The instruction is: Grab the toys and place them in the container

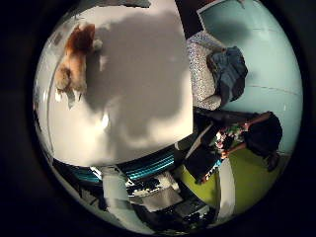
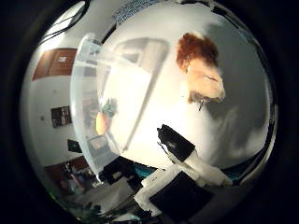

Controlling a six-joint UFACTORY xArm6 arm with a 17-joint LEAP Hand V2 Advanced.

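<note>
A plush toy (image 2: 201, 70) with a rust-red head and a tan body lies on the white table (image 1: 143, 74), a little way off from a clear plastic container (image 2: 81, 70). Inside the container sits a small orange and green toy (image 2: 103, 122). My hand (image 2: 187, 158) hovers above the table, apart from the plush toy (image 1: 74, 57) and from the container. One white finger with a black tip reaches out fairly straight, and nothing is held in it. The hand's shadow falls on the table beside the plush toy.
Past the table's edge stands a speckled chair (image 1: 200, 64) with dark clothes (image 1: 229, 71) piled on it. A yellow-green floor patch (image 1: 247, 177) lies beyond. On the container's far side, a white wall carries a brown door (image 2: 58, 63).
</note>
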